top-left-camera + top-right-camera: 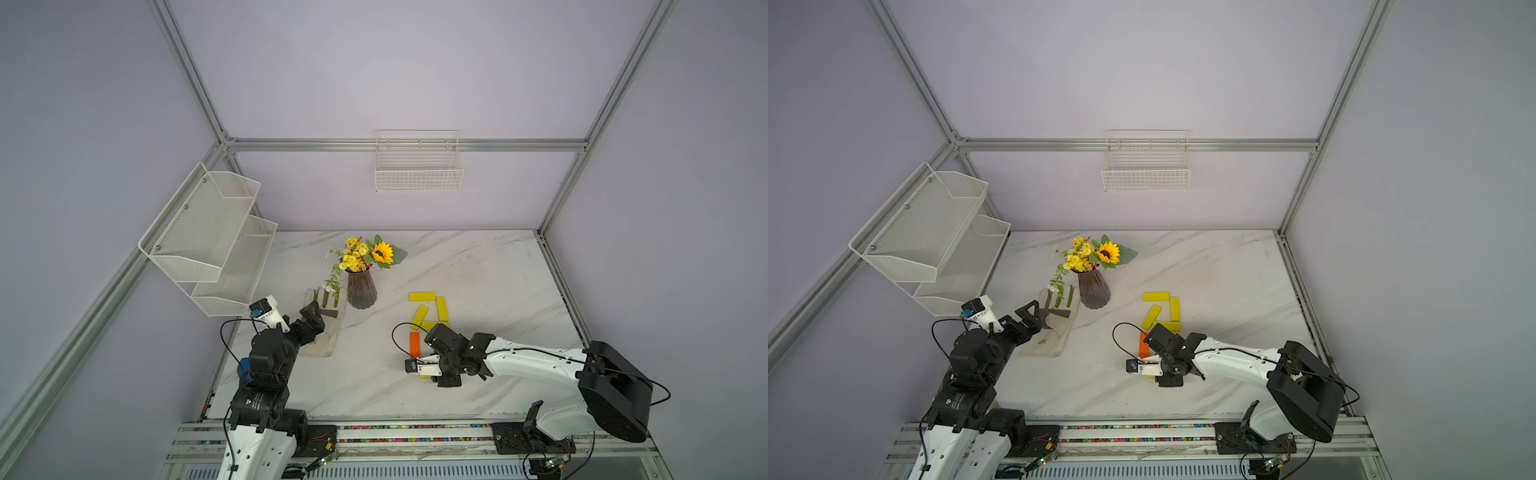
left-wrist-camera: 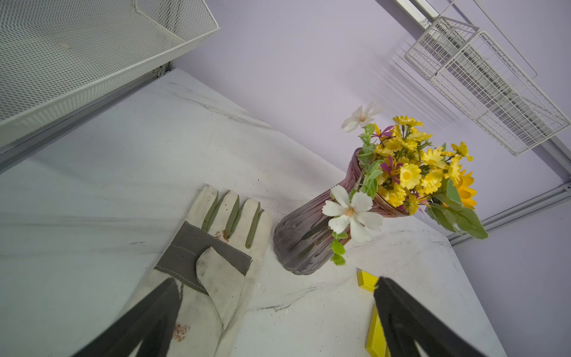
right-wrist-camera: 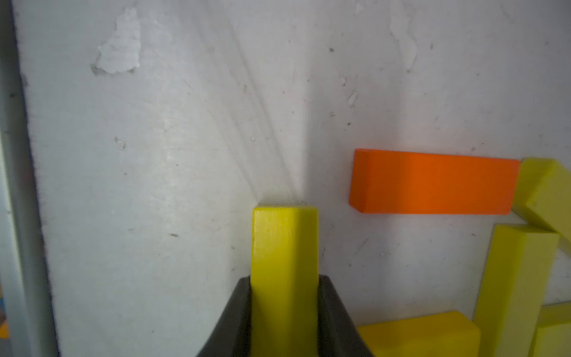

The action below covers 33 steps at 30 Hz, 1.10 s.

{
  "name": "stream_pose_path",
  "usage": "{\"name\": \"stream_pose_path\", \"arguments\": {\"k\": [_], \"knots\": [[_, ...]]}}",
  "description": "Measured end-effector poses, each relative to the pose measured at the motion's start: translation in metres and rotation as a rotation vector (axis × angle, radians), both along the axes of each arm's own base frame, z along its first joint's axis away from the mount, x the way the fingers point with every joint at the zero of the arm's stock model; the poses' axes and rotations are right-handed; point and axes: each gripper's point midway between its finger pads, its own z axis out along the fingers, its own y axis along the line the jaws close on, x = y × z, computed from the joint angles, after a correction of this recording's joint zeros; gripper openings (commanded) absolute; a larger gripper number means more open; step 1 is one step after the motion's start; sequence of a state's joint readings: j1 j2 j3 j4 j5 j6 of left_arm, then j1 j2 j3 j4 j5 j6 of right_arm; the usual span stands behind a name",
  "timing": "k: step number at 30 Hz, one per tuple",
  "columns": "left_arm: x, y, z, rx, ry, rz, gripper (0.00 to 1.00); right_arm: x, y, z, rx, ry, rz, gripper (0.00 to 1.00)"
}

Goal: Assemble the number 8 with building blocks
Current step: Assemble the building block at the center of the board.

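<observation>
My right gripper (image 3: 284, 279) is shut on a yellow block (image 3: 285, 244) that sticks out past the fingertips, close over the table. Just beside it lies the orange block (image 3: 432, 182), flat. In both top views this gripper (image 1: 426, 374) sits near the front end of the orange block (image 1: 414, 345). Farther back lie several yellow blocks: one crosswise (image 1: 422, 296), one lengthwise (image 1: 441, 309), one slanted (image 1: 420, 314), and one partly hidden by the arm (image 1: 436, 325). No finished number 8 shows. My left gripper (image 1: 312, 316) hangs open and empty over the glove's (image 2: 216, 278) cuff.
A purple vase (image 1: 361, 291) of yellow flowers stands between the glove (image 1: 328, 336) and the blocks. A white mesh shelf (image 1: 208, 237) juts from the left wall. A wire basket (image 1: 419, 166) hangs on the back wall. The table's front edge (image 1: 374, 415) is near the right arm.
</observation>
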<state>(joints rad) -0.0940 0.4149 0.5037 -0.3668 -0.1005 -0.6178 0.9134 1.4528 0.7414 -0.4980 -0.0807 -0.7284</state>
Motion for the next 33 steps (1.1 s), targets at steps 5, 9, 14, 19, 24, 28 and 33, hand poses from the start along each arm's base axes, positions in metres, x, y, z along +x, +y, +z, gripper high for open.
{"name": "stream_pose_path", "arguments": {"k": [5,9,14,19,24,28,33], "knots": [[0.001,0.0,0.0,0.0,-0.003,0.0,1.0,0.005,0.004,-0.003,0.021,0.005,-0.001,0.14],[0.001,0.0,0.0,0.0,-0.002,0.0,1.0,0.01,0.005,-0.007,0.029,0.009,-0.01,0.2],[0.001,0.0,0.0,0.0,-0.002,0.0,1.0,0.016,0.005,-0.007,0.031,0.001,-0.023,0.96],[0.001,0.0,0.0,0.0,-0.002,0.0,1.0,0.028,0.007,-0.001,0.054,-0.048,-0.033,0.97],[0.001,0.0,0.0,0.0,-0.001,0.0,1.0,0.029,0.007,0.0,0.053,-0.055,-0.033,0.97],[0.001,0.0,0.0,0.0,-0.001,0.0,1.0,0.03,0.005,0.006,0.058,-0.07,-0.032,0.97],[0.001,0.0,0.0,0.003,-0.001,0.0,1.0,0.032,0.014,0.071,0.236,-0.171,-0.057,0.97]]}}
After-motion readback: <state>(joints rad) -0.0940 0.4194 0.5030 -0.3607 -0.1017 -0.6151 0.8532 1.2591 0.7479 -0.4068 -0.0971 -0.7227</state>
